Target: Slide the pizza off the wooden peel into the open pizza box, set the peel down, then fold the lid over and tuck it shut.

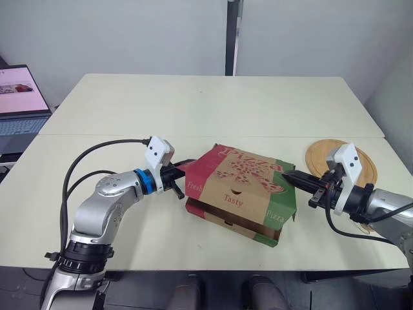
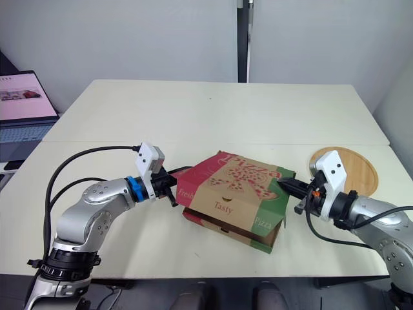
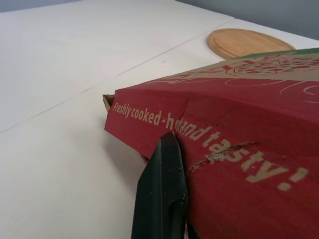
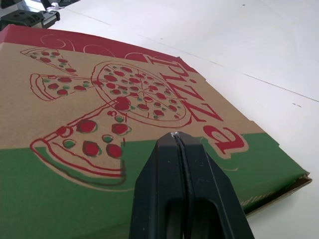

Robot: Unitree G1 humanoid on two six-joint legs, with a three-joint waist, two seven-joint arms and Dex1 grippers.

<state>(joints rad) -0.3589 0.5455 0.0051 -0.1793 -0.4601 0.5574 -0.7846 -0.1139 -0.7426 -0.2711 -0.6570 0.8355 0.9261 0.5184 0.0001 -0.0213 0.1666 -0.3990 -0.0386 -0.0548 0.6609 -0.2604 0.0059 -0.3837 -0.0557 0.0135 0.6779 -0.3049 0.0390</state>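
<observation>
Matt printed cardboard on the pizza box (image 1: 239, 184), creased and scuffed along its red flap, smooth pale wood on the peel (image 1: 319, 155) at right, table (image 1: 213, 103) matt cream.

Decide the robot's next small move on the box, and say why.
Probably press the lid down and tuck its side flaps into the base. The peel is already set aside, and the lid is folded over but sits raised and skewed above the base. The left gripper is at its red flap, the right gripper, shut, at its green edge.

The pizza box (image 1: 240, 187) lid hides its inside; the wooden peel (image 1: 321, 154) lies partly behind the right gripper (image 1: 288, 175).
</observation>
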